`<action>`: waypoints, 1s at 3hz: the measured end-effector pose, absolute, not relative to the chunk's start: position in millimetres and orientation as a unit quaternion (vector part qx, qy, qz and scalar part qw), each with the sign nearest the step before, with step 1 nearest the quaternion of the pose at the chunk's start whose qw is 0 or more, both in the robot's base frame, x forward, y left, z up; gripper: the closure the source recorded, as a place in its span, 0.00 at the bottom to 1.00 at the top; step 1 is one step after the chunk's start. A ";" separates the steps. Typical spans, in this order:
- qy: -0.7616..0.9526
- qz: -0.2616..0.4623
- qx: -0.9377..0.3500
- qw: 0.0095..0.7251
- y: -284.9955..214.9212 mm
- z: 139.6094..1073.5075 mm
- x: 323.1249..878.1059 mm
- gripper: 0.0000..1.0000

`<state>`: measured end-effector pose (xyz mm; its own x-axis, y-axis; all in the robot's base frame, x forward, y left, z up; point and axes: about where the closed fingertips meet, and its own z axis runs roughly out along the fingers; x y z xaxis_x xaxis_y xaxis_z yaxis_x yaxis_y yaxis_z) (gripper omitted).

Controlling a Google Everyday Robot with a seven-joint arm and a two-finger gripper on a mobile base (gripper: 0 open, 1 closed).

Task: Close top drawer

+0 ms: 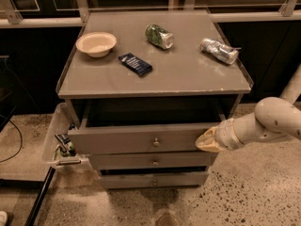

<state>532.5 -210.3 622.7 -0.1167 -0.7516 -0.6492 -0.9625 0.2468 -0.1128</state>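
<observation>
The top drawer (pixel 122 139) of the grey cabinet stands pulled out, its dark inside showing under the tabletop. Its flat front has a small round knob (pixel 155 142) at the centre. My gripper (pixel 206 141) comes in from the right on a white arm (pixel 268 124). Its tan fingers are shut together into one wedge, and the tip rests against the right end of the drawer front. It holds nothing.
Two narrower drawer fronts (pixel 153 162) sit below. On the cabinet top (pixel 188 76) lie a cream bowl (pixel 96 42), a green can (pixel 159 36), a crushed silver can (pixel 219 50) and a blue packet (pixel 135 63). A clear bin (pixel 56 142) hangs at the cabinet's left side.
</observation>
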 end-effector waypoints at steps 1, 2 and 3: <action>0.727 0.170 -0.590 0.308 -210.1 623.8 534.6 0.61; 0.727 0.170 -0.590 0.308 -210.1 623.8 534.6 0.38; 0.727 0.170 -0.590 0.308 -210.0 623.7 534.6 0.14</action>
